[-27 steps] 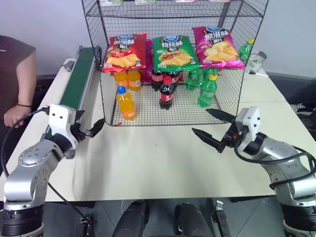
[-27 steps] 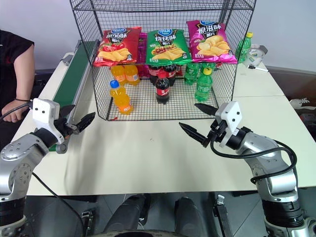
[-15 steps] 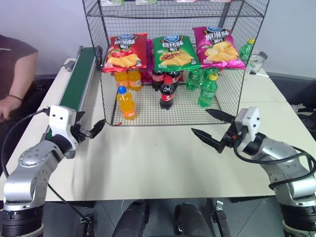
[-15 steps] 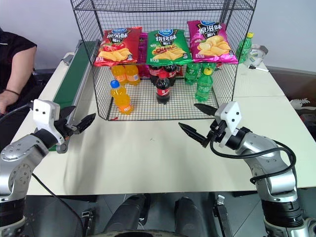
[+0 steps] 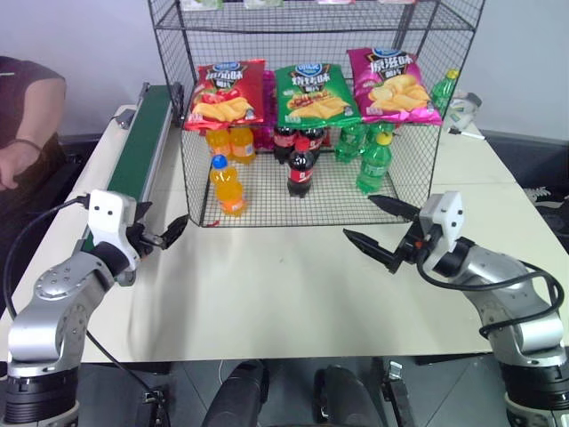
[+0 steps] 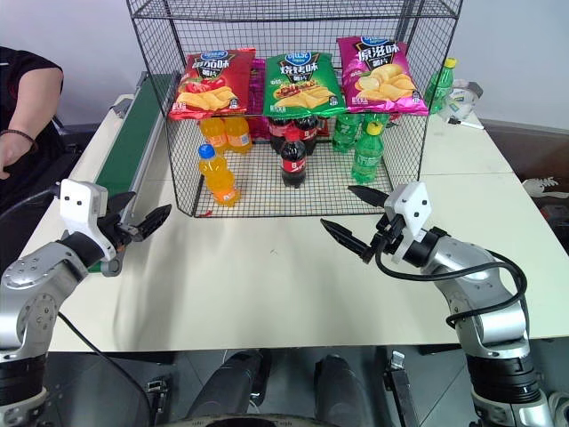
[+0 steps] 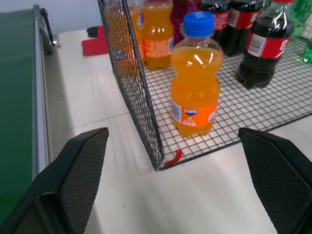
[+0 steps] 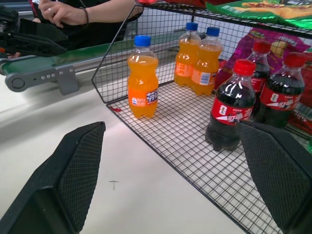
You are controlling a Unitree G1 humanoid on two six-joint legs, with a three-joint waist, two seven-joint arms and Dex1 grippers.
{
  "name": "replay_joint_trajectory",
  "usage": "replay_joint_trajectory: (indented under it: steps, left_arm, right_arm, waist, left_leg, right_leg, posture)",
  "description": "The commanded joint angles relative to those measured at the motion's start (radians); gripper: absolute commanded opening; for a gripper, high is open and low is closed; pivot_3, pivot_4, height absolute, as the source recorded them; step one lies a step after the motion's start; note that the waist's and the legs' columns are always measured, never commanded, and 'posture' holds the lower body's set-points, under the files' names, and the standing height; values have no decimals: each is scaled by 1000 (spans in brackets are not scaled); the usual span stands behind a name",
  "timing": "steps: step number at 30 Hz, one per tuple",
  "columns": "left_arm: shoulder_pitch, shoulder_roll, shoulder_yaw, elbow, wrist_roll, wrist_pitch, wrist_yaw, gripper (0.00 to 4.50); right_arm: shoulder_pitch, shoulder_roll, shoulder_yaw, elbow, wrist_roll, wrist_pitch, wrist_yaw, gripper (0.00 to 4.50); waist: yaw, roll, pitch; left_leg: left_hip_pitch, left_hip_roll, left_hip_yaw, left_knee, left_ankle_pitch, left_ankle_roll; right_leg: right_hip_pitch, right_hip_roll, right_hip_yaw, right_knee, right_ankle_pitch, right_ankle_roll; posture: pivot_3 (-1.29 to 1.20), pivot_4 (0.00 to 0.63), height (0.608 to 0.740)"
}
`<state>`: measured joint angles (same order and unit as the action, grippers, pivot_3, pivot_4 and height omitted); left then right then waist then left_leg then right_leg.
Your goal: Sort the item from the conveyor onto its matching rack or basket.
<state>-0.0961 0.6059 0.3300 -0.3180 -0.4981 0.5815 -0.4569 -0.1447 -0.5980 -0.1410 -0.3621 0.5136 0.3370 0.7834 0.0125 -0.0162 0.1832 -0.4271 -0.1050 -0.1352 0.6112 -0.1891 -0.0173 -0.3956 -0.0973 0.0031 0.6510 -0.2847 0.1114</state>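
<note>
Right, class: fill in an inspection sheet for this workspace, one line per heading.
Surface: cream table, bare in front of the rack.
Job's things: orange soda upright at the front left of the rack floor; conveyor belt bare.
Clutter: chip bags, cola bottles, green bottles, two more orange sodas in the rack.
Grippers: left gripper and right gripper open, holding nothing.
Cables: black cable on right arm.
Surroundings: person's arm beside the conveyor.

"Fanta" legible on blue label patch of orange soda bottle (image 7: 196, 80), just ahead between left tool (image 7: 178, 187) fingers. Chip bag print partly readable.
</note>
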Motion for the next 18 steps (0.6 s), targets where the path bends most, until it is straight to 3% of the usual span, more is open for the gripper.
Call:
replay_joint_trajectory:
  steps: [1, 18]
  left_arm:
    - [-18, 7, 8, -13, 8, -24, -9, 4435]
    - [44, -14, 20, -47, 10, -33, -2, 4435]
  right_arm:
    - [-17, 5, -5, -7, -1, -23, 1, 4500]
    - [-15, 1, 7, -26, 5, -2, -8, 4500]
  waist:
    - [0, 0, 0]
    - [0, 0, 0]
  left_leg:
    - [0, 0, 0, 0, 0, 0]
    - [0, 0, 0, 0, 0, 0]
  right_leg:
    - [0, 0, 0, 0, 0, 0]
    - [0, 0, 0, 0, 0, 0]
  posture:
    - [0, 150, 740]
    - [0, 150, 740]
